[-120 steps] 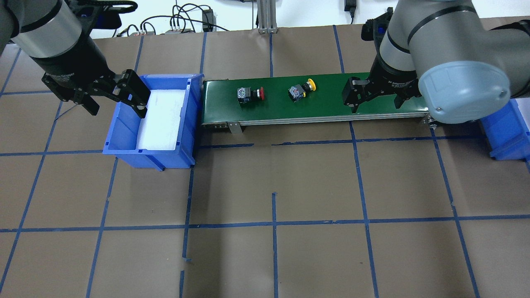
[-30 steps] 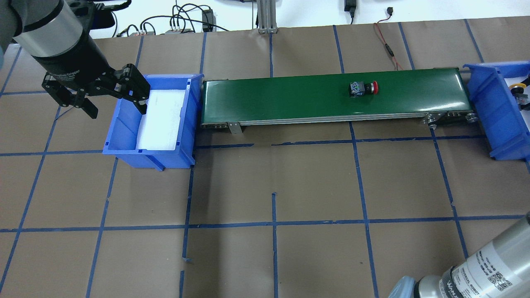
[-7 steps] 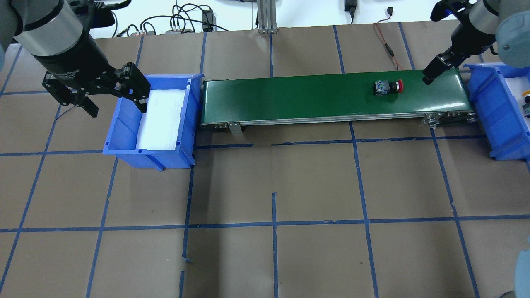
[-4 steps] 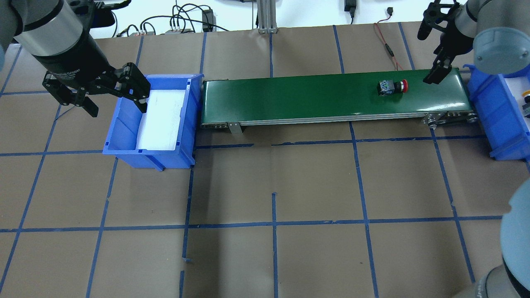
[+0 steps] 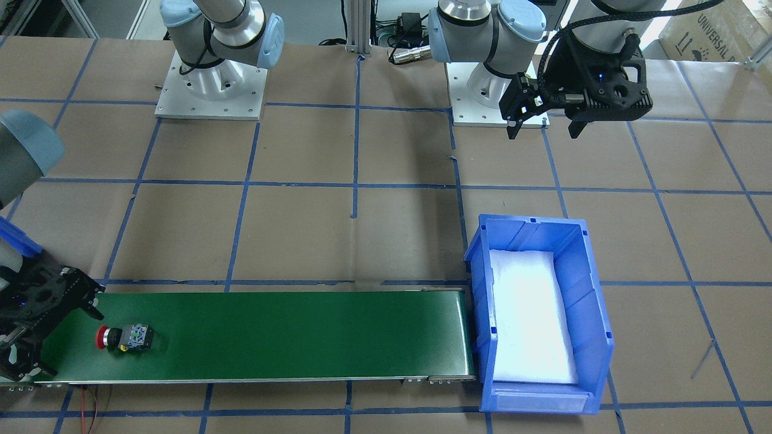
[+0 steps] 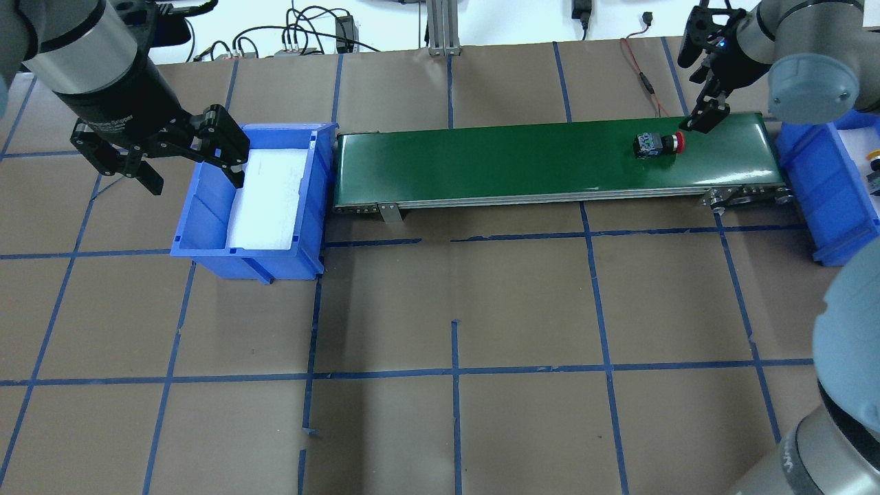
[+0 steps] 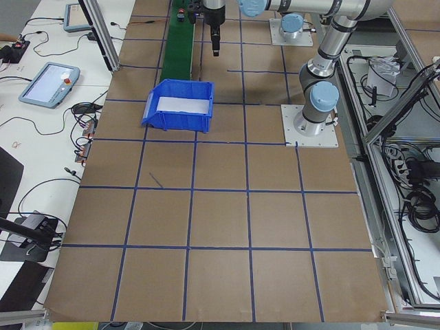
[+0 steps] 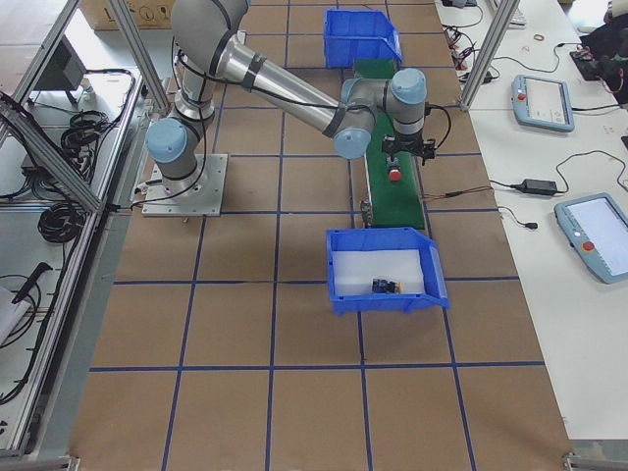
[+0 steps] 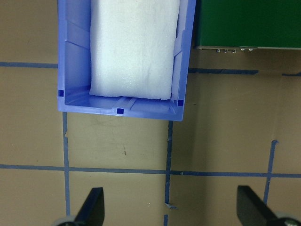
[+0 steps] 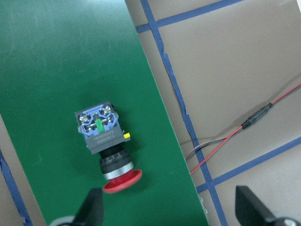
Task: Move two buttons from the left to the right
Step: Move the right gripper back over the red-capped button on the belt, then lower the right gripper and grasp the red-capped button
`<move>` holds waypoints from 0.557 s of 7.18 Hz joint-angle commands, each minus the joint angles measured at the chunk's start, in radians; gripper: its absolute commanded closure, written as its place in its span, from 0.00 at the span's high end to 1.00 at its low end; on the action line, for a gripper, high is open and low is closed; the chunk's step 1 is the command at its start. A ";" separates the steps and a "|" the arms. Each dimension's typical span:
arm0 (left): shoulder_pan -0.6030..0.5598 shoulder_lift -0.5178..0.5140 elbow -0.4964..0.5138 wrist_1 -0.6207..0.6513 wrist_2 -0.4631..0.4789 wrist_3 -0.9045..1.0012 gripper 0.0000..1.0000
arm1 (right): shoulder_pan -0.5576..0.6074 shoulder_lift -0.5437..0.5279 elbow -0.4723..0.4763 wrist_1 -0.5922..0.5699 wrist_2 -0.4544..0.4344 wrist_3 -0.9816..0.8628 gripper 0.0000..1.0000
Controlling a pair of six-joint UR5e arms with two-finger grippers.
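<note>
You are looking at a brown paper-covered table (image 6: 522, 309) marked with a grid of blue tape. A green conveyor belt (image 6: 481, 165) runs along the edge on your side, lengthwise between the robot's left and right edges.

The red button (image 6: 658, 144) lies on its side on the belt, near the end closest to the table's right edge. Its red cap points toward that end.

The right gripper (image 10: 169, 202) hovers over the belt's far right end, just beside the red cap, half over the belt and half over the table edge on your side. Its fingers are spread wide with nothing between them.

The yellow button (image 8: 385, 287) lies inside the right blue bin (image 8: 388, 302), which sits past the belt's end at the table's right edge.

At the belt's other end sits the left blue bin (image 6: 206, 251), lined with a white foam pad (image 6: 268, 199).

The left gripper (image 6: 196, 172) hangs high over the table, on the robot's side of that bin. Its fingers are wide apart and hold nothing.

A red wire (image 10: 235, 136) trails on the table beside the belt.
</note>
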 commanded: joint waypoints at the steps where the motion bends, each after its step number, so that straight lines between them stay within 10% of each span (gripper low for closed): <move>1: 0.000 0.000 0.000 0.000 0.002 0.000 1.00 | 0.000 0.023 0.005 0.012 -0.002 0.038 1.00; 4: 0.000 0.000 0.000 0.000 0.002 0.000 1.00 | 0.000 0.022 0.026 0.073 -0.014 0.075 1.00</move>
